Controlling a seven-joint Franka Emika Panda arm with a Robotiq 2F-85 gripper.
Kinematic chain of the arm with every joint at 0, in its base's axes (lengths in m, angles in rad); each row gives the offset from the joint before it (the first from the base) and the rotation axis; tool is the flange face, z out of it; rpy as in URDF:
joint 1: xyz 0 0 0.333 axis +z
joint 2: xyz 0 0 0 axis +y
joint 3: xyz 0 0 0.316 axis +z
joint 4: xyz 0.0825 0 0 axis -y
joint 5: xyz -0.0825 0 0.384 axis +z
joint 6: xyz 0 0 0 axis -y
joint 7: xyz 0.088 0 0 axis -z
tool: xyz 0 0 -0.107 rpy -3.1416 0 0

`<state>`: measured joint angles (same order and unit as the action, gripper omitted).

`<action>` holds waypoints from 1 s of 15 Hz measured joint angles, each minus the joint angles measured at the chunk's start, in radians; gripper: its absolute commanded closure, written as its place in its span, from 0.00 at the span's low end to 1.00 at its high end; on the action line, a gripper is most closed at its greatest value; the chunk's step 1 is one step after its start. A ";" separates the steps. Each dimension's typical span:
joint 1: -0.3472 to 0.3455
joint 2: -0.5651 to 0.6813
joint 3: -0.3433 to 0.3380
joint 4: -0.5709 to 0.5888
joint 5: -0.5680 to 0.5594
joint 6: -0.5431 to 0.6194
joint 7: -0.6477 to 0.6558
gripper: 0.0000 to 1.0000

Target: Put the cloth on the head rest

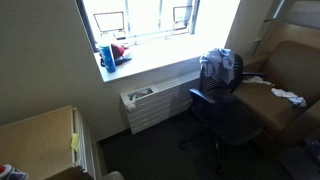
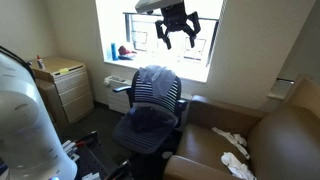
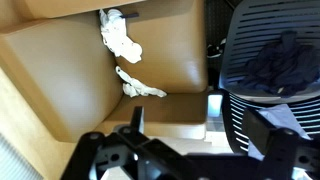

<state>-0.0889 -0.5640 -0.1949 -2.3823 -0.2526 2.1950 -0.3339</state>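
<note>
The claw (image 2: 178,40) hangs high in front of the bright window (image 2: 150,40) in an exterior view, its dark fingers spread wide and holding nothing. The dark blue cloth (image 2: 148,118) lies crumpled on the office chair (image 2: 155,88), well below the claw at about 7 o'clock. It sits in the seat rather than on top of the back. In the wrist view the same cloth (image 3: 280,62) shows at about 1 o'clock from the claw, soft and rumpled against the chair's black-and-white ribbed mesh (image 3: 240,40). Beside the chair stands a smooth brown couch (image 3: 60,90) with a leather-like sheen. Two twisted white rags (image 3: 120,35) lie on its cushion, at about 11 o'clock from the claw.
</note>
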 measured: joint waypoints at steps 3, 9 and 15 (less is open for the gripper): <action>0.000 0.000 0.000 0.000 0.001 0.000 0.000 0.00; 0.028 0.086 0.080 -0.132 0.000 -0.081 0.088 0.00; 0.178 0.200 0.222 -0.295 0.061 -0.088 0.161 0.00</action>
<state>0.0895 -0.3637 0.0270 -2.6768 -0.1920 2.1074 -0.1731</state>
